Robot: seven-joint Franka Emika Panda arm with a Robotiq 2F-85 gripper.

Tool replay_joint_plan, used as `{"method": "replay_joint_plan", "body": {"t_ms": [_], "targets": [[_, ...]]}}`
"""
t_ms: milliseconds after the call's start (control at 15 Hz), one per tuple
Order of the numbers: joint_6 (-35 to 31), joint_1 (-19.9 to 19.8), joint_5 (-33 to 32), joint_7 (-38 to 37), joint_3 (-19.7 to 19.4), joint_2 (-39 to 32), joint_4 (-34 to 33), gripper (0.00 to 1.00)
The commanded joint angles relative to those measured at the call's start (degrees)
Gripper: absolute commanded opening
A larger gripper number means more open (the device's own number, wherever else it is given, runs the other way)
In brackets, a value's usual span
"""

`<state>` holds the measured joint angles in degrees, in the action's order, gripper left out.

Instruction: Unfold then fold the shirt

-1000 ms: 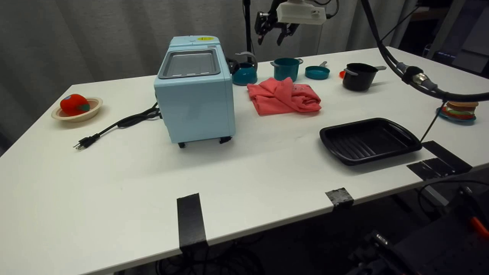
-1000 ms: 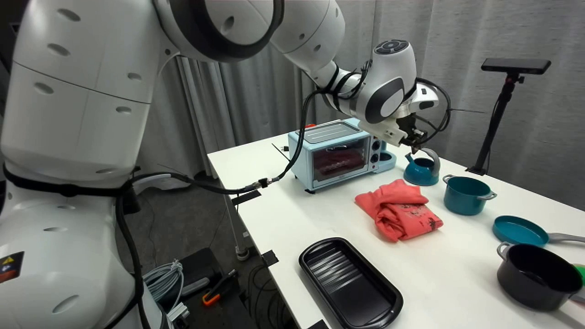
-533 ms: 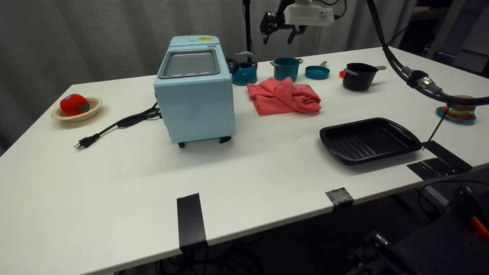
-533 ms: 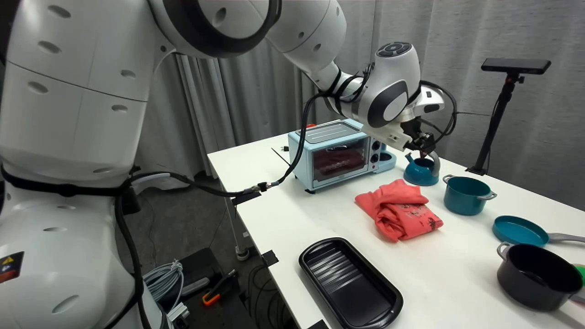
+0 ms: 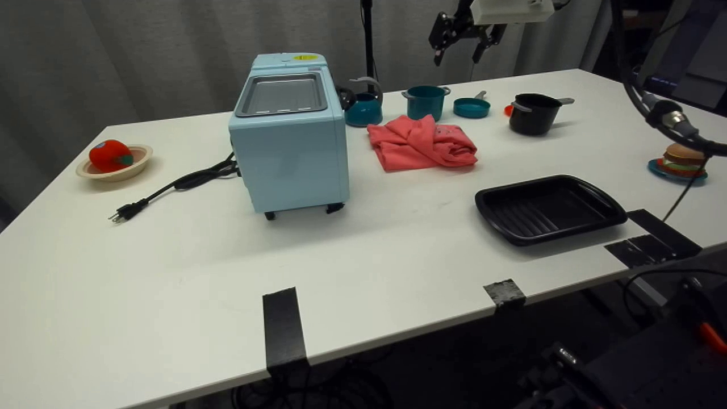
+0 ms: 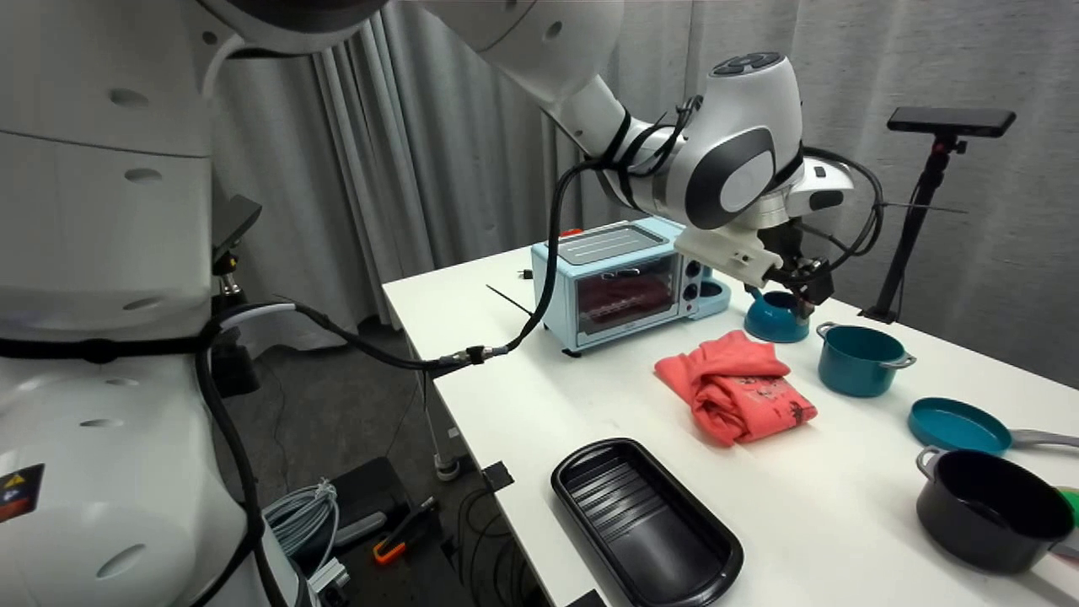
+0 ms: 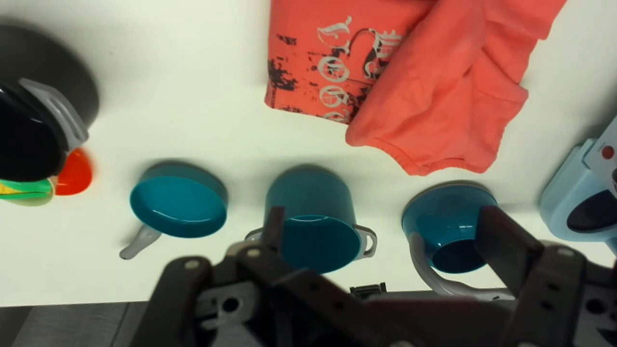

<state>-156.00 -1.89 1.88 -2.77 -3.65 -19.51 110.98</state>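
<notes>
A coral-red shirt lies folded and bunched on the white table in both exterior views [image 5: 421, 145] [image 6: 732, 389]. One part is folded over a flat part with dark and pale lettering. The shirt also shows at the top of the wrist view [image 7: 434, 101], where its top end is cut off. My gripper is open and empty, with its fingers wide apart in the wrist view [image 7: 381, 221]. It hangs in the air above the back of the table, beyond the shirt, in both exterior views [image 5: 456, 59] [image 6: 802, 302]. It does not touch the shirt.
A teal kettle [image 7: 443, 217] and a teal pot [image 7: 311, 197] stand behind the shirt, below my fingers. A teal pan [image 7: 178, 200] and a black pot [image 5: 534, 113] are beside them. A blue toaster oven [image 5: 292, 153] and a black tray [image 6: 645, 523] flank the shirt.
My gripper has moved to the right in both exterior views, ending lower in the one that shows the arm's base. It stays open. The shirt has not moved.
</notes>
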Motion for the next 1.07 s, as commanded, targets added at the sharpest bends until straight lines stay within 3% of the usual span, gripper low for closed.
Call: {"method": "replay_joint_plan", "body": {"t_ms": [0,467,533,1000], "targets": [[1.62,-0.37,-1.02,0.79,-0.28,8.59,9.05,1.00],[-1.64,-0.62,-1.73,0.78,-0.42,19.70,21.44,1.00],[-0.02,-0.49,-0.19,0.36,0.08,14.73,16.32,1.00],[-0.44,-0.53,-0.18,0.39,0.06,18.12,19.82,1.00]]}}
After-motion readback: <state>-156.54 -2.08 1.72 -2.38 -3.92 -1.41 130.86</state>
